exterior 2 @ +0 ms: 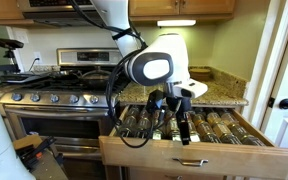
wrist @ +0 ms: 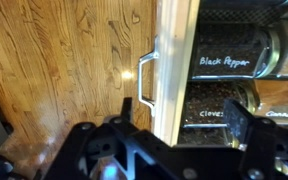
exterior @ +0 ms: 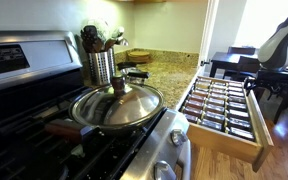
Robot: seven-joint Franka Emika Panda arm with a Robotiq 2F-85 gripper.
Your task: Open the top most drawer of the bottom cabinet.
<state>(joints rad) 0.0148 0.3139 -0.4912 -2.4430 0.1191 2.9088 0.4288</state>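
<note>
The top most drawer of the bottom cabinet stands pulled far out, with rows of small dark jars inside. Its light wood front and slim metal bar handle show in the wrist view. Labels there read Black Pepper and Cloves. The cabinet's speckled granite countertop shows in both exterior views. My gripper hangs open at the top edge of the drawer front. In the wrist view its fingers are spread wide and hold nothing, with the drawer front between them.
A steel stove stands beside the cabinet. On it sits a lidded pan, with a metal utensil holder behind. There is wood floor in front of the drawer. A dark table and chairs are beyond, and a white door is to the side.
</note>
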